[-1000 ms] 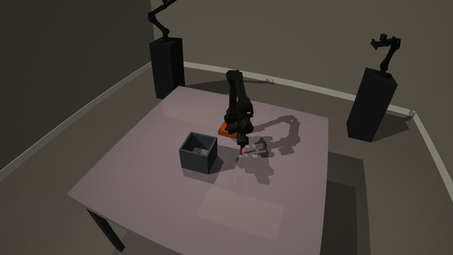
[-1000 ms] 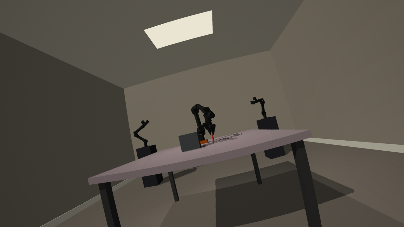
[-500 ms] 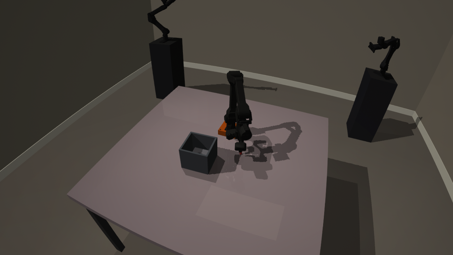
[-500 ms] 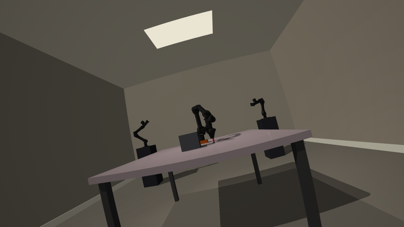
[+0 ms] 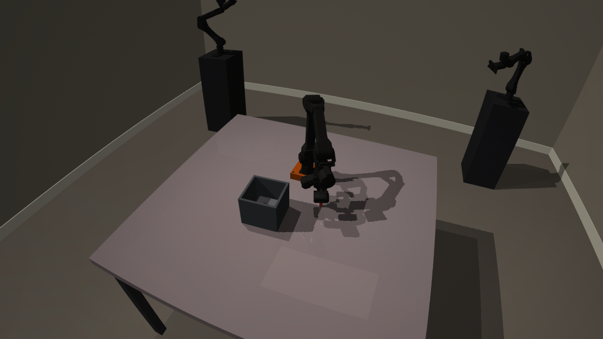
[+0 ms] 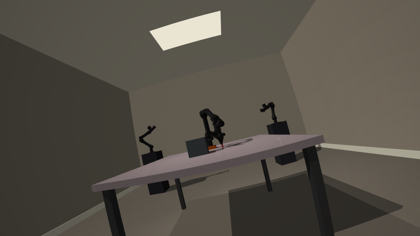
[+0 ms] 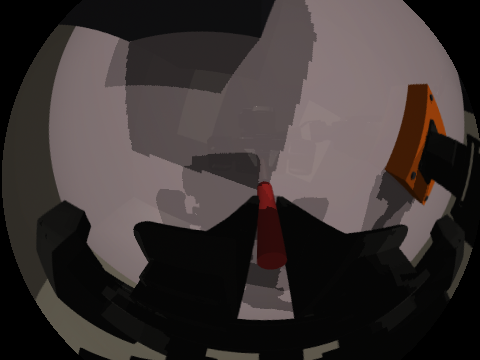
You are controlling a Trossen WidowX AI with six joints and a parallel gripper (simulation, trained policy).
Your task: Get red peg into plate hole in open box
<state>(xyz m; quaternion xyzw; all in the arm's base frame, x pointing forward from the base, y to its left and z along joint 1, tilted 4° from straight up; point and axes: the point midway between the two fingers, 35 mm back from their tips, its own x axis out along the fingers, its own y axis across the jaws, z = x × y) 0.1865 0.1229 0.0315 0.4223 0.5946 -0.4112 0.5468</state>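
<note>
Wrist view: pinched the slim red cylindrical peg (image 5: 321,205) (image 6: 222,146) (image 7: 271,235) between black jaws, roughly upright, low over the glossy pinkish worktop (image 5: 189,253) (image 6: 176,167) (image 7: 360,50); stood outside the dark grey, square-walled open box (image 5: 257,213) (image 6: 197,147), well apart from its walls.

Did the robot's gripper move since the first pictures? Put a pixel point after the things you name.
Yes, the gripper (image 5: 321,203) (image 6: 221,143) (image 7: 267,201) went down. In the exterior view, its fingertips are closer to the table (image 5: 189,202) (image 6: 164,168) (image 7: 360,65) now.
</note>
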